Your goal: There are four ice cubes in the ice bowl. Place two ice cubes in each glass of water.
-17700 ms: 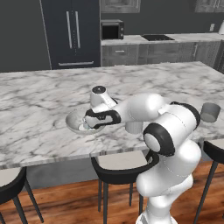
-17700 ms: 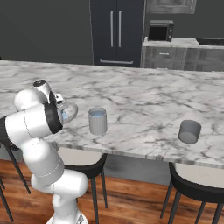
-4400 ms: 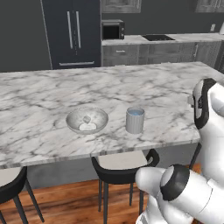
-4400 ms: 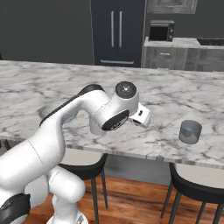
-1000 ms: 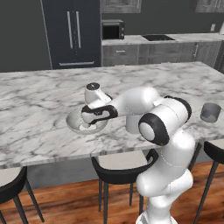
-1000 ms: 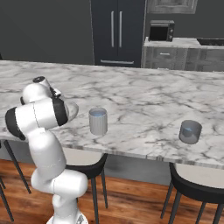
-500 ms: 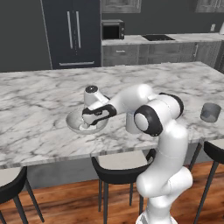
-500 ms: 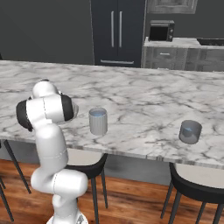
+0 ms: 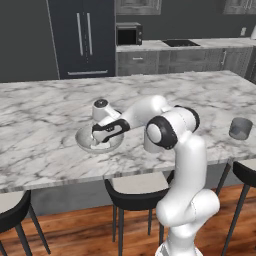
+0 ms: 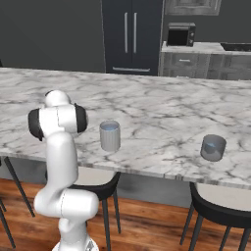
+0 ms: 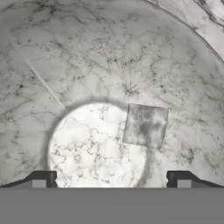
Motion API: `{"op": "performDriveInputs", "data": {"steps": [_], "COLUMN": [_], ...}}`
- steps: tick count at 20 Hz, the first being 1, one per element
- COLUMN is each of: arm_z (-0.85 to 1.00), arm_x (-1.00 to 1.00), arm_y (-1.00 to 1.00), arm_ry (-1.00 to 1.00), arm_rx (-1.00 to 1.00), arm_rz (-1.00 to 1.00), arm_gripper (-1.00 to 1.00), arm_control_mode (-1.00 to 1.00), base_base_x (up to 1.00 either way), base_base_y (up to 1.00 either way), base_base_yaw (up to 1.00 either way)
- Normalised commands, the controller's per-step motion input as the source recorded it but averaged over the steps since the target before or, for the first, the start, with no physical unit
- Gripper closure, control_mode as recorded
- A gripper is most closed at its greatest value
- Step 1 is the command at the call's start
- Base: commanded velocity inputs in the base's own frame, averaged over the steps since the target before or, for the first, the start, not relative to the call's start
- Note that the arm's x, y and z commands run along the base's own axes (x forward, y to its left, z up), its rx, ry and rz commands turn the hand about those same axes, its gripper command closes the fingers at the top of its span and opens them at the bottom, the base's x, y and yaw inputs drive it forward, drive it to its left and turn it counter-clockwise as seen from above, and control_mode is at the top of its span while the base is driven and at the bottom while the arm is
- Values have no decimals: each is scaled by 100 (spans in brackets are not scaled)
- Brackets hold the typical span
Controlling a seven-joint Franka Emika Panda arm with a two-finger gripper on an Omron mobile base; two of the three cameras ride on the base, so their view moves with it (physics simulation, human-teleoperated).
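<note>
From my left base view, the gripper (image 9: 98, 141) hangs down inside the ice bowl (image 9: 82, 139) on the marble counter (image 9: 45, 110), and the bowl's white bottom shows beside it. One glass of water (image 9: 240, 128) stands well apart at the counter's far right.

The right base view gives me both tumblers, the nearer one (image 10: 110, 136) just beside the arm and the second glass (image 10: 213, 147) further right, each bluish at the top.

In the hand view I see what the base cameras cannot: the bowl's translucent, silvery inside up close, with one ice cube (image 11: 145, 126), a square greyish lump, lying at the edge of the round flat bottom. Both fingertips (image 11: 43, 179) stand wide apart, nothing between them.
</note>
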Motion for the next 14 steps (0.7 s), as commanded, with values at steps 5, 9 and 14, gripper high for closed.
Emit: {"op": "performDriveInputs", "data": {"steps": [5,9,14], "arm_z": [-26,-23,-11], "arm_x": [29,21,20], "arm_y": [2,0,2], "arm_ry": [0,0,-1], "arm_rx": [0,0,0], "arm_rz": [-6,-8,-8], "arm_gripper": [-100,-100,-100], "arm_control_mode": [-100,-100,-100], "base_base_x": [0,0,0], "base_base_y": [0,0,0], "base_base_yaw": [0,0,0]}}
